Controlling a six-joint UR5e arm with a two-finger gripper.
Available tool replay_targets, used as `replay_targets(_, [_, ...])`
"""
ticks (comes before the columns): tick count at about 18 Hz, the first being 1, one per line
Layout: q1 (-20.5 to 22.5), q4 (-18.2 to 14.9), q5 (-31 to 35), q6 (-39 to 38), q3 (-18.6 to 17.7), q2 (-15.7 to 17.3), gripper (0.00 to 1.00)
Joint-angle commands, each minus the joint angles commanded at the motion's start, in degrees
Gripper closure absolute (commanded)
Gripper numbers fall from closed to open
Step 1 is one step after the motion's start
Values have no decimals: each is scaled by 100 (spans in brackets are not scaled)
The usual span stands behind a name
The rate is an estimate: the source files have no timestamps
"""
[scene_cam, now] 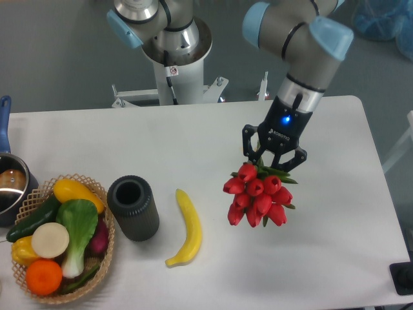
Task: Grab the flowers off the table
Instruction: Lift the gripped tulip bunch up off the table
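Observation:
The flowers (258, 199), a bunch of red tulip buds with green leaves, hang above the white table (335, 245) at centre right. My gripper (273, 160) is shut on the leafy part just above the buds. The bunch looks larger and higher than the tabletop, clear of its surface. The thin stems run up behind the gripper, with only their tip (264, 85) showing.
A yellow banana (186, 228) lies left of the flowers, beside a dark grey cylinder (133, 208). A wicker basket (90, 285) of vegetables and fruit stands at front left. A pot (11, 187) with a blue handle sits at the left edge.

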Motion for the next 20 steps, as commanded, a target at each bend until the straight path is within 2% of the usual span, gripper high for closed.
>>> replay_targets(3, [-18,202,-650,9,0,-9,63])
replay_targets(6, [26,229,-1126,18,9,-44,62])
replay_targets(20, [167,229,-1346,-44,-26,-62,61])
